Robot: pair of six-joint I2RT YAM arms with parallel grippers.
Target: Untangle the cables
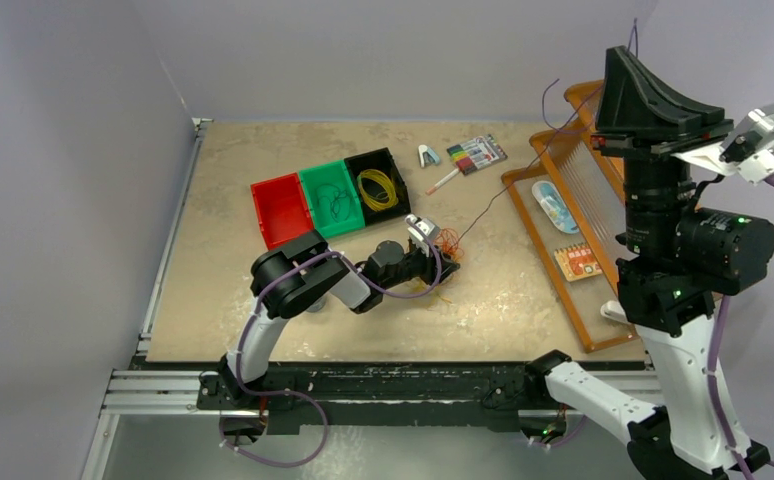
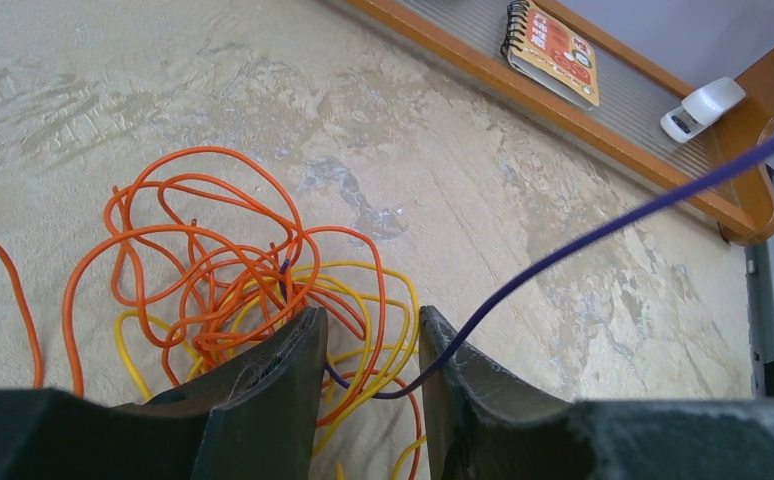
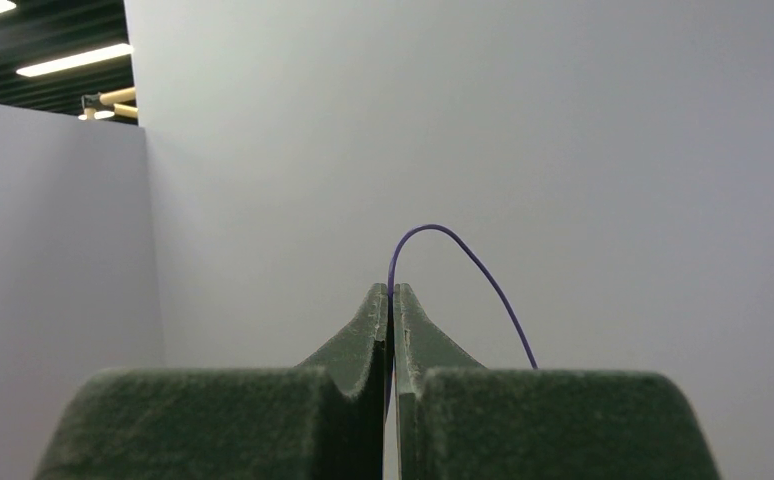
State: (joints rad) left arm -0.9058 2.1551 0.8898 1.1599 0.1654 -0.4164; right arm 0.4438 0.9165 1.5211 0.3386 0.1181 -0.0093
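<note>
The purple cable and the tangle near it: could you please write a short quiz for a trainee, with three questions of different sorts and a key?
1. True or false: the right fingers are closed on the purple cable.
2. Which bin holds the yellow coil?
3. Fill in: the tangle in front of the left fingers is made of orange and ___ cables.
Key: 1 true. 2 the black bin. 3 yellow.
</note>
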